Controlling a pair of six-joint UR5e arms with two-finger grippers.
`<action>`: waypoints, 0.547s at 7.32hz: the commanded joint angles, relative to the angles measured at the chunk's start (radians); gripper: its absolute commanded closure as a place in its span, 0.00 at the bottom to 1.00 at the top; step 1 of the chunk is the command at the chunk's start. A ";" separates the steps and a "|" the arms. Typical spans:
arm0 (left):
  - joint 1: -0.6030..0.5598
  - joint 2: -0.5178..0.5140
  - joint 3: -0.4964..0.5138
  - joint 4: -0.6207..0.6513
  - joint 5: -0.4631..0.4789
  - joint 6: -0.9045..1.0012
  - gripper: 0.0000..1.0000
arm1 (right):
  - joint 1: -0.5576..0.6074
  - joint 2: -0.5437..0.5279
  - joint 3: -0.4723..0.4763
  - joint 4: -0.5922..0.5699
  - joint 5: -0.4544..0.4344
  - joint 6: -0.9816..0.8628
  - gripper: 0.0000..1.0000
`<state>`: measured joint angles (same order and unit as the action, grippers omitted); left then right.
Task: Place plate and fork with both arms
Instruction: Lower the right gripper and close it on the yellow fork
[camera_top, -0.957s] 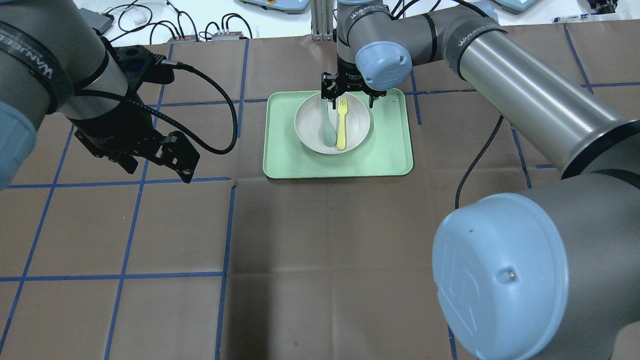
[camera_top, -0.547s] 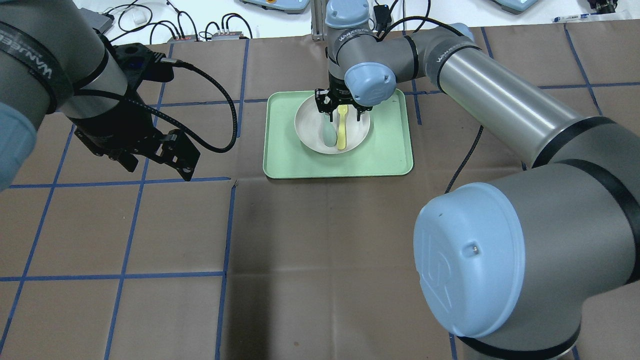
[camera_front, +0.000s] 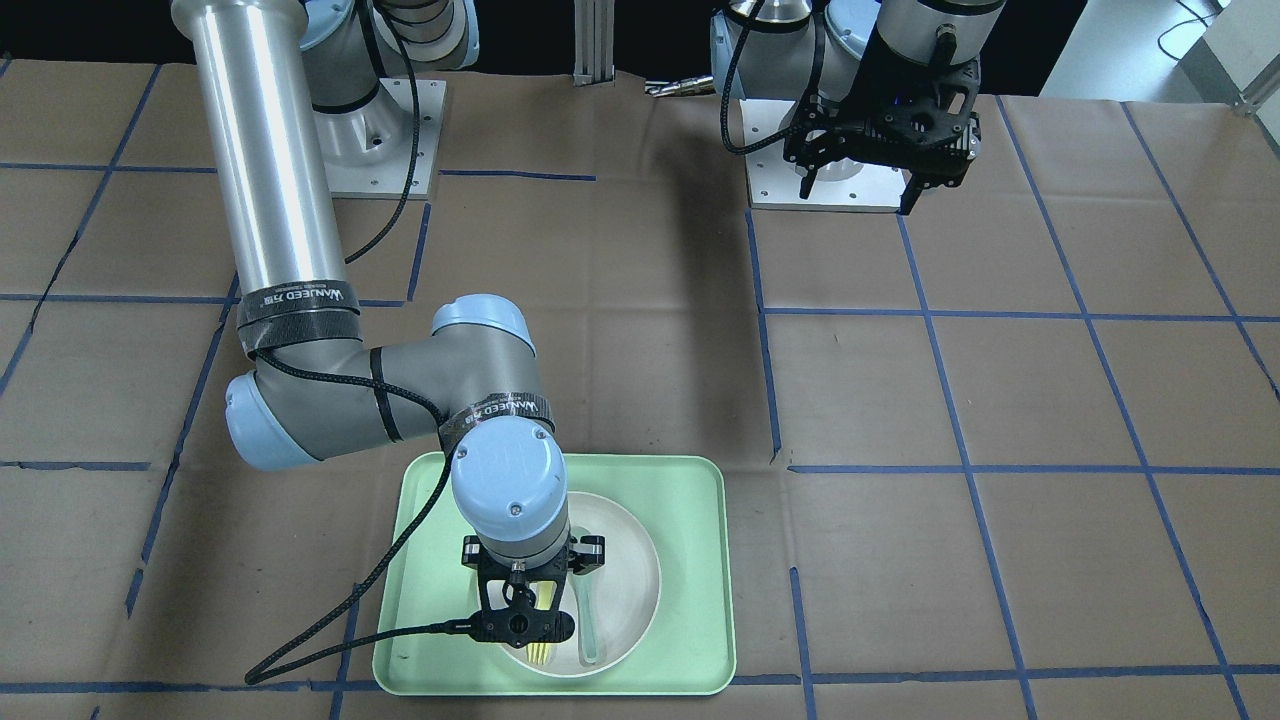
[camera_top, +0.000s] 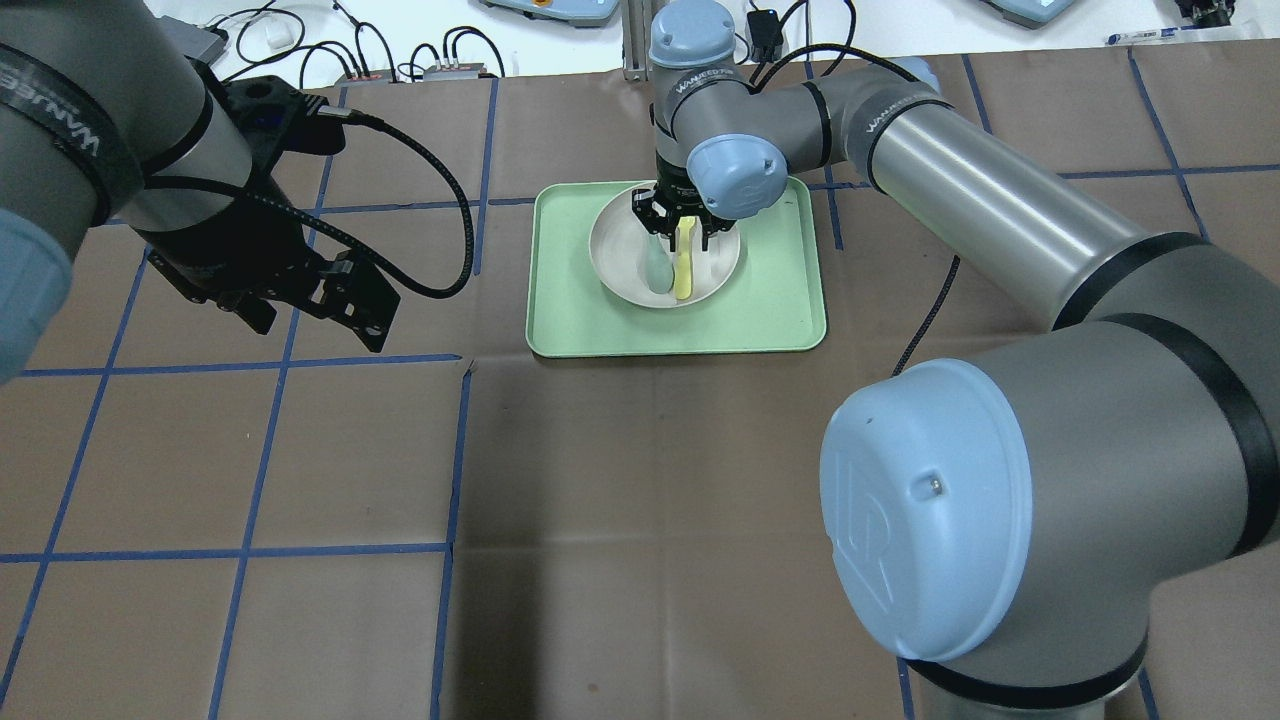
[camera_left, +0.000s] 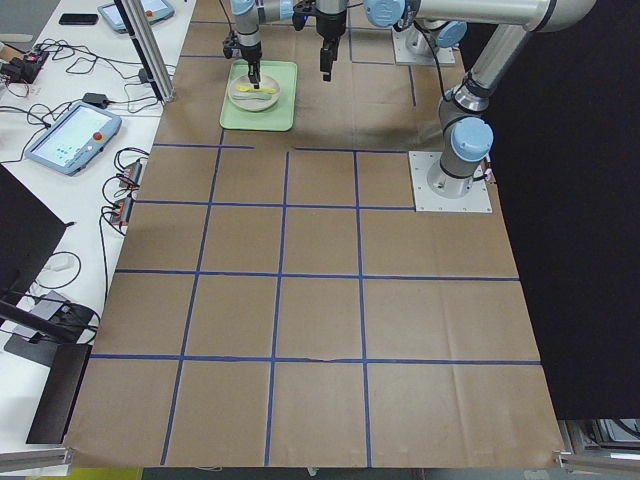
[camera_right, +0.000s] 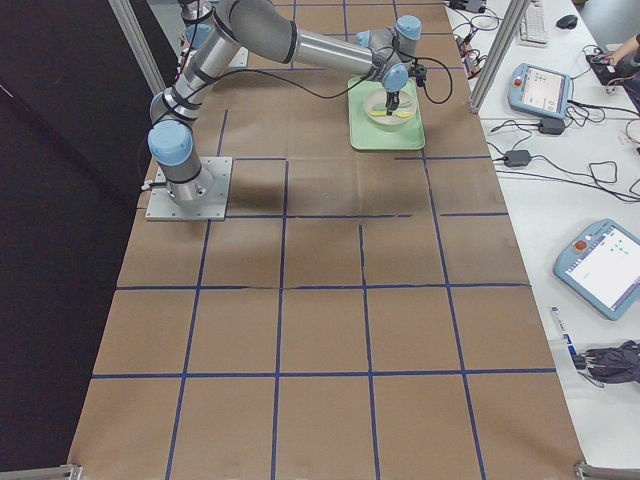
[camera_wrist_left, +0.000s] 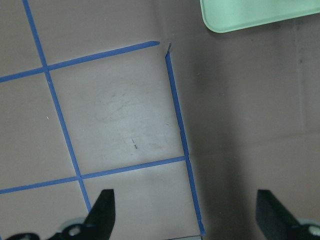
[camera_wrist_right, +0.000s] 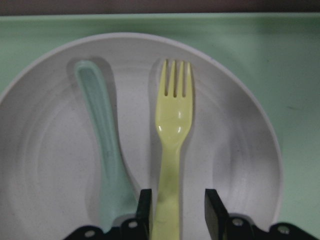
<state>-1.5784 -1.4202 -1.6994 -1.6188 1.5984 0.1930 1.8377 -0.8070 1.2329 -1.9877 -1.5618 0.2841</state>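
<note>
On the mint-green tray (camera_top: 780, 300), the plate (camera_wrist_right: 45, 150) holds the fork (camera_wrist_right: 173, 115) and a grey-green spoon (camera_wrist_right: 102, 130) lying side by side. The right gripper (camera_wrist_right: 177, 200) sits low over the fork's handle with its jaws spread narrowly to either side, one almost against the handle, a gap at the other. The left gripper (camera_wrist_left: 185, 212) hangs apart from the tray, over the brown tabletop (camera_wrist_left: 125, 110), jaws spread wide.

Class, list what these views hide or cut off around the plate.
Handle end of the fork: right wrist view, cut by the bottom edge.
Its tines: overhead view, under the right gripper.
Bowl of the spoon: right wrist view, partly behind the jaws.
Most of the tray: left wrist view, cut by the top edge.
</note>
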 joint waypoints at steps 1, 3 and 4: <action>0.001 0.001 0.000 0.007 -0.003 -0.001 0.00 | 0.000 0.018 0.000 -0.025 0.000 0.019 0.52; 0.002 0.001 0.000 0.007 -0.003 -0.001 0.00 | 0.002 0.022 0.002 -0.025 0.002 0.020 0.52; 0.002 0.001 0.000 0.007 -0.003 -0.001 0.01 | 0.002 0.025 0.002 -0.025 0.002 0.018 0.52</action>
<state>-1.5770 -1.4190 -1.6996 -1.6123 1.5955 0.1918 1.8389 -0.7860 1.2343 -2.0119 -1.5607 0.3024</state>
